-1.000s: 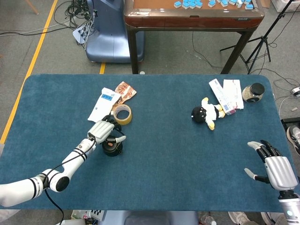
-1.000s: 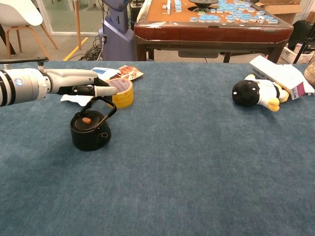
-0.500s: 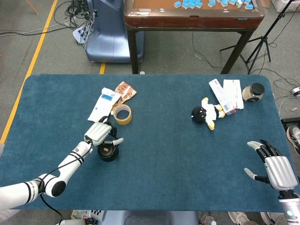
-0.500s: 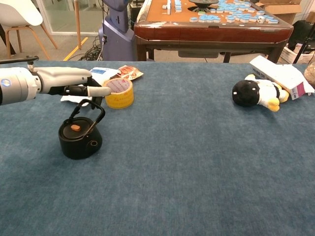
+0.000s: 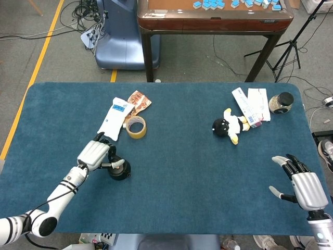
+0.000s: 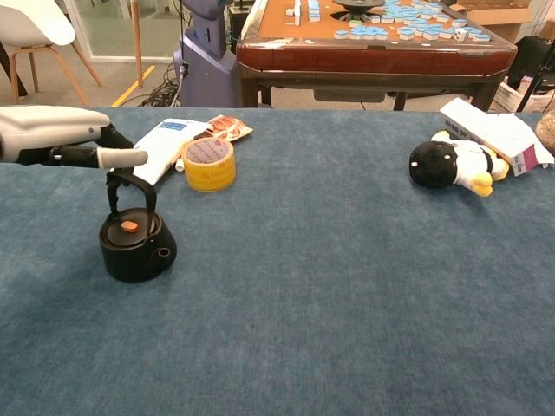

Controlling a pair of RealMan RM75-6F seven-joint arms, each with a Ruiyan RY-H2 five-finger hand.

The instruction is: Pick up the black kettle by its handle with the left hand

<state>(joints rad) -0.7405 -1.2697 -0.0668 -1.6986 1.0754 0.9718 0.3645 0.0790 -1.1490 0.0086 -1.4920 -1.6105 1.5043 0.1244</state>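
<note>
A black kettle sat at the near-left of a blue worktop, in front of a roll of yellow tape. The left hand gripped the top of its upright handle. Whether the kettle had cleared the worktop could not be told; the grasp looked done, the lift remaining. The right hand rested apart at the far right, fingers spread, holding nothing.

A roll of tape is seen on the blue table, with a white packet touching it at 10 o'clock. A soft toy is laid at 3 o'clock, well apart from the tape. A jar is stood at the toy's 2 o'clock.
</note>
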